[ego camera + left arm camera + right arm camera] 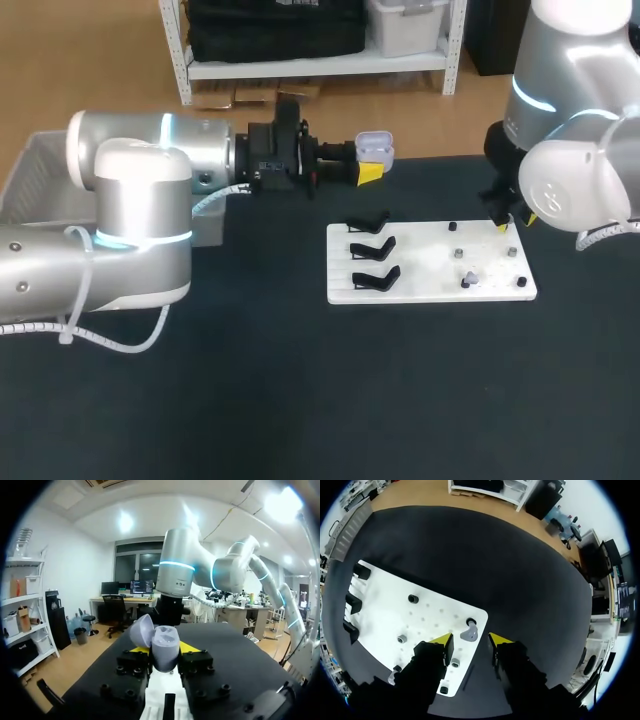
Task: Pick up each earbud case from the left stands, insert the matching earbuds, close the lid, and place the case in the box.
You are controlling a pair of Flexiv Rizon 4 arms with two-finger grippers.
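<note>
Lavender plastic shows at the middle of the left wrist view: the left gripper (165,654) clamps the open earbud case (161,645) from both sides, lid tipped back (the head view places it up over the table's far edge, and I cannot tell what lies inside). The right wrist view shows the right gripper (470,640) with its fingers spread over the white board (385,615), and a grey earbud (469,633) lying on the board between the yellow tips, clear of both. Farther off, three black stands (353,602) line the board's left edge, and the grey box (35,165) sits at the table's far left.
</note>
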